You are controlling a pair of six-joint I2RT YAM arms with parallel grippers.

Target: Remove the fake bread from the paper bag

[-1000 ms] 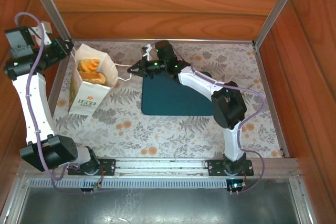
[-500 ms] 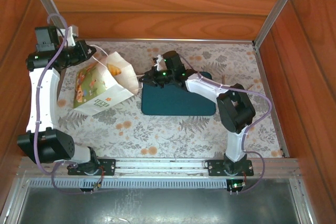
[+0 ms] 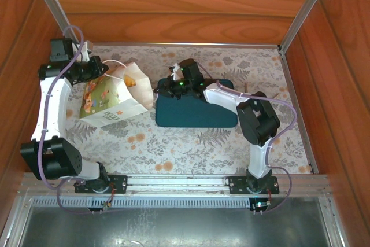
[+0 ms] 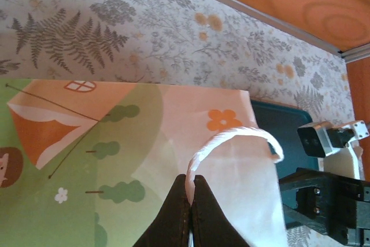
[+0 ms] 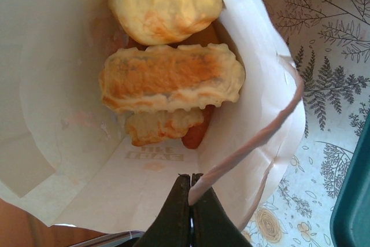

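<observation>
Paper bag (image 3: 110,102) is held tipped, upper left. Its cord handles (image 4: 217,139) are pinched shut: one by left gripper (image 4: 191,182), one by right gripper (image 5: 191,179). Fake bread (image 5: 170,76) is seen inside.

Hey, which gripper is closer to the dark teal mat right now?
Right. The right gripper pinches a bag handle at the teal mat's left edge; the left gripper pinches the other handle beyond the paper bag, farther away.
</observation>
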